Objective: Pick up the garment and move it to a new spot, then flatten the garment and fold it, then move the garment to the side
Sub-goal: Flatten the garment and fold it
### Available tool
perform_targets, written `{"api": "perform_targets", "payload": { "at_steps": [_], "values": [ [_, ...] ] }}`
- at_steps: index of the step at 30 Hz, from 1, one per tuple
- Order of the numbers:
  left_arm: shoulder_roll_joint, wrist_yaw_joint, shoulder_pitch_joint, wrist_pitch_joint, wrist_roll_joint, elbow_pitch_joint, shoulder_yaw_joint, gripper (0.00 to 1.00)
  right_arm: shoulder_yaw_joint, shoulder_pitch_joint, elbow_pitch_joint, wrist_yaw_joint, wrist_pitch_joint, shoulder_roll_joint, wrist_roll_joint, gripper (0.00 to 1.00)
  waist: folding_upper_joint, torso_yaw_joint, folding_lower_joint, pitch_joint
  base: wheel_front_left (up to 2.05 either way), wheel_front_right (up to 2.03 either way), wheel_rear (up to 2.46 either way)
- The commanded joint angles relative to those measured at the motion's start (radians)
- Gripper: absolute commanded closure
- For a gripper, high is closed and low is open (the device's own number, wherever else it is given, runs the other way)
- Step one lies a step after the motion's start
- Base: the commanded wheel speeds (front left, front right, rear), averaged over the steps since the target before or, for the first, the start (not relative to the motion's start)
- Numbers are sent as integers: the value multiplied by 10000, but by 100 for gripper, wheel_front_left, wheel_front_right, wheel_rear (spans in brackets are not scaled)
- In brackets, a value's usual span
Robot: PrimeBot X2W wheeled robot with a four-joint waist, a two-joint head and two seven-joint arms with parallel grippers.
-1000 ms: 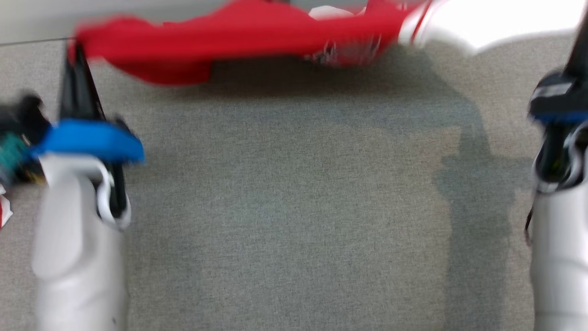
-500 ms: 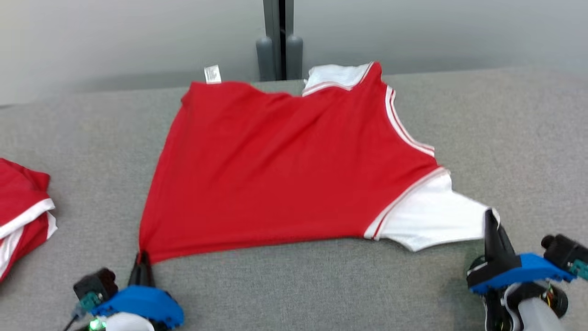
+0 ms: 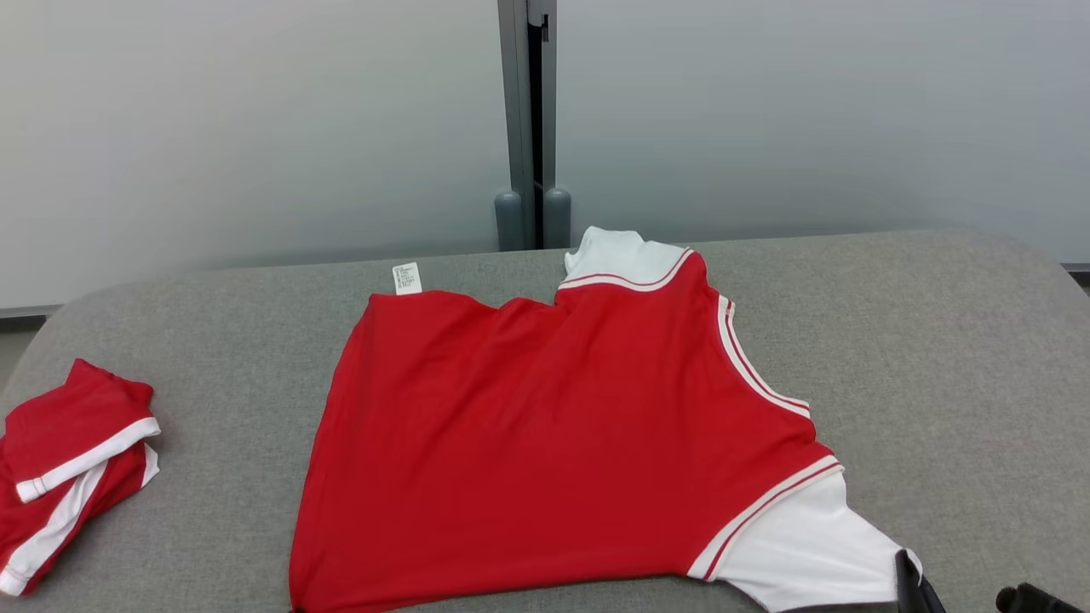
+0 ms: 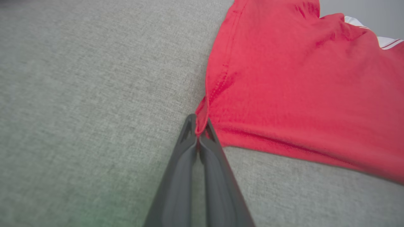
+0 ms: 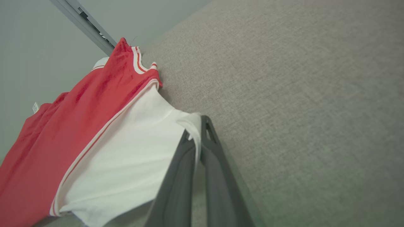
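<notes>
We are counting two garments on the grey table [image 3: 937,340]. The task's one, a red shirt [image 3: 545,443] with white sleeves, is lying spread across the middle, with its hem toward the left and its sleeves toward the right. The other, a folded red-and-white garment [image 3: 68,460], is sitting at the left edge, well apart from the shirt.

We are counting two grippers, both holding cloth. The left gripper [image 4: 198,130] is keeping its jaws closed on the shirt's near-left hem corner. The right gripper [image 5: 197,132] is pinching the cuff of the near sleeve [image 3: 800,553] between closed jaws.

One white label [image 3: 407,278] is sticking out at the far-left corner. One grey post [image 3: 528,128] is standing behind the table's far edge, with two rounded stubs at its foot.

In the head view the bottom edge is cutting off the shirt's near-left corner and most of the right gripper. The left edge is clipping the folded garment. The far sleeve [image 3: 617,251] is partly tucking behind the red body. We are finding the label's print too small to read.
</notes>
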Motion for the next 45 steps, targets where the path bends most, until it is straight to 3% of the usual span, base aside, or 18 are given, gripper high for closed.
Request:
{"api": "perform_targets", "payload": {
  "at_steps": [1,9,13,20,26,45],
  "values": [
    [80,139,394,38,-142,94,-31,100,34,369,-49,-20,-53,-70,88,100,4,5,3,-135,0,0,0],
    [76,227,1146,36,-61,-502,-256,100,-32,1147,-445,-20,-53,-80,395,100,4,175,3,-433,0,0,0],
    [73,19,993,21,311,-1046,-171,100,138,893,-821,-19,-53,-151,238,100,4,224,3,-373,0,0,0],
    [62,-310,65,9,543,-1833,-148,100,378,-98,-1268,-13,-50,-8,395,100,4,325,3,-23,0,0,0],
    [54,-214,-829,9,411,-2215,-526,100,513,-1205,-1385,-13,-44,1,362,100,4,456,3,508,0,0,0],
    [55,-206,-3494,8,527,-1324,-378,100,644,-4150,-341,-11,-44,-155,-519,100,4,464,3,2441,0,0,0]
  ]
}}
